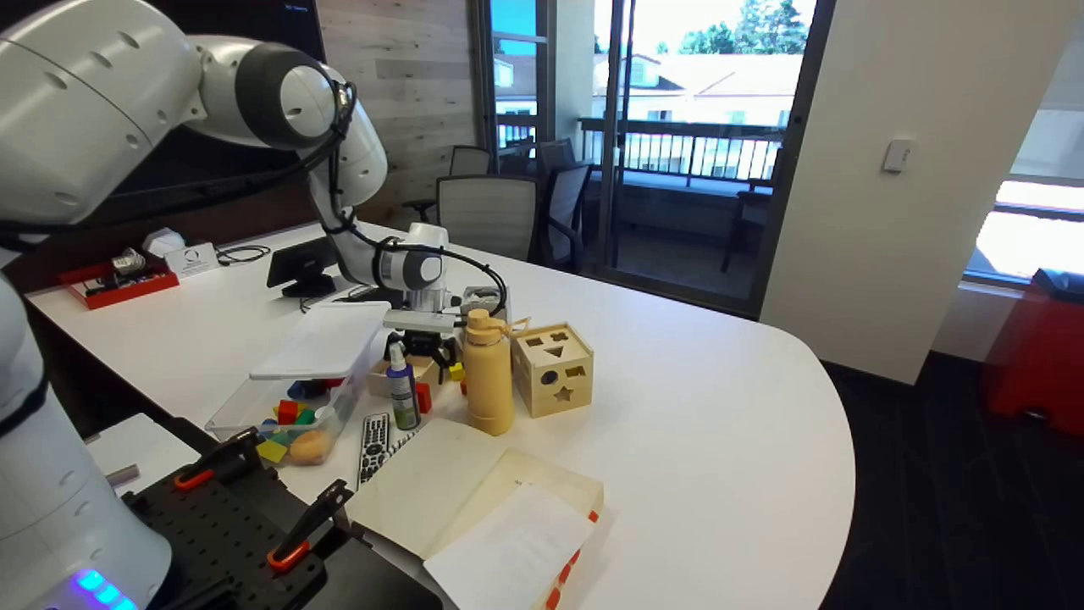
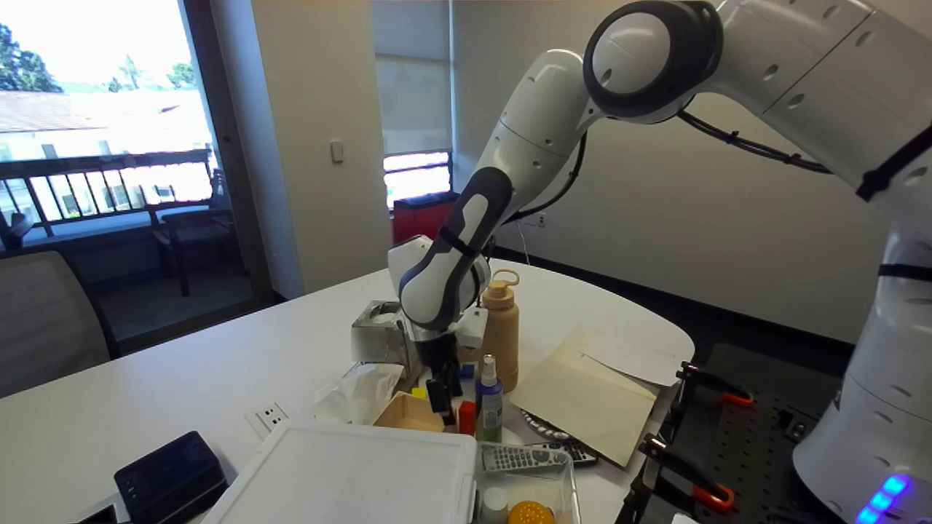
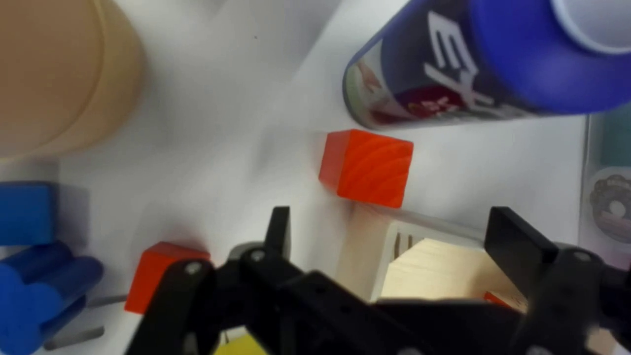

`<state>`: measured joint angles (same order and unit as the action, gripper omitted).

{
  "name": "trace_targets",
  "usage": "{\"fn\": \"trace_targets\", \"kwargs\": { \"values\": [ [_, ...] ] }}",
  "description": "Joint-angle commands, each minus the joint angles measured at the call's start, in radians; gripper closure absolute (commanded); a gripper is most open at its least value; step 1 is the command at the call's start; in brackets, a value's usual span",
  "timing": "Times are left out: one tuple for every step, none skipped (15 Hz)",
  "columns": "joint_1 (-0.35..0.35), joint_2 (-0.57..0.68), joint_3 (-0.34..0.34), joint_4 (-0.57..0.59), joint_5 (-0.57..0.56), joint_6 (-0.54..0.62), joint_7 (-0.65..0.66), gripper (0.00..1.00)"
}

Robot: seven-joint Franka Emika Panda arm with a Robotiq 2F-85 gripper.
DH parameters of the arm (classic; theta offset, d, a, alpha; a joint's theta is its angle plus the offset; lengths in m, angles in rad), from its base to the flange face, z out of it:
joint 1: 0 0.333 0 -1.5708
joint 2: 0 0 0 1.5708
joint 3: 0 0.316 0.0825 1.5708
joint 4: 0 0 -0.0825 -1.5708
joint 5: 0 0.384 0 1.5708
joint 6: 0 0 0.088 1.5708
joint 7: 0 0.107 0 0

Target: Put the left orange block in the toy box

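Orange block [image 3: 377,170] on surface [image 1: 694,415], just beside spray bottle [image 3: 419,74] and tray [image 2: 405,413]. End effector [image 3: 393,234] over tray, near block; jaws spread wide, nothing held. Second orange block [image 3: 150,273] near blue pieces [image 3: 24,214]. Flask [image 1: 489,373] stands between spray bottle and toy box [image 1: 555,407], just beside latter; box interior hidden. Inside tray: pale wood [image 3: 438,271], small orange piece [image 3: 505,300], partly behind end effector. Clear bin [image 1: 241,411]: coloured blocks [image 1: 290,413], round orange thing [image 1: 311,446]; white lid [image 1: 318,339] over part. Remote [image 1: 374,440] near bin.
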<state>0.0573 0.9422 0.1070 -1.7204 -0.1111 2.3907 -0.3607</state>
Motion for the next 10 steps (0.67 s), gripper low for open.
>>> {"fn": "trace_targets", "kwargs": {
  "values": [
    [0.017,0.010,-0.013,0.039,-0.023,-0.050,0.037,0.00],
    [0.020,0.010,-0.017,0.042,-0.026,-0.055,0.040,0.00],
    [0.026,0.012,-0.022,0.046,-0.030,-0.063,0.047,0.00],
    [0.032,0.015,-0.027,0.052,-0.034,-0.074,0.055,0.00],
    [0.038,0.015,-0.033,0.054,-0.040,-0.086,0.069,0.00],
    [0.043,0.016,-0.037,0.060,-0.047,-0.102,0.076,0.00],
    [0.051,0.017,-0.043,0.068,-0.056,-0.126,0.091,0.00],
    [0.054,0.020,-0.045,0.075,-0.060,-0.147,0.100,0.00],
    [0.058,0.022,-0.047,0.083,-0.064,-0.169,0.105,0.00],
    [0.059,0.027,-0.047,0.093,-0.066,-0.186,0.112,0.00]
  ]
}}
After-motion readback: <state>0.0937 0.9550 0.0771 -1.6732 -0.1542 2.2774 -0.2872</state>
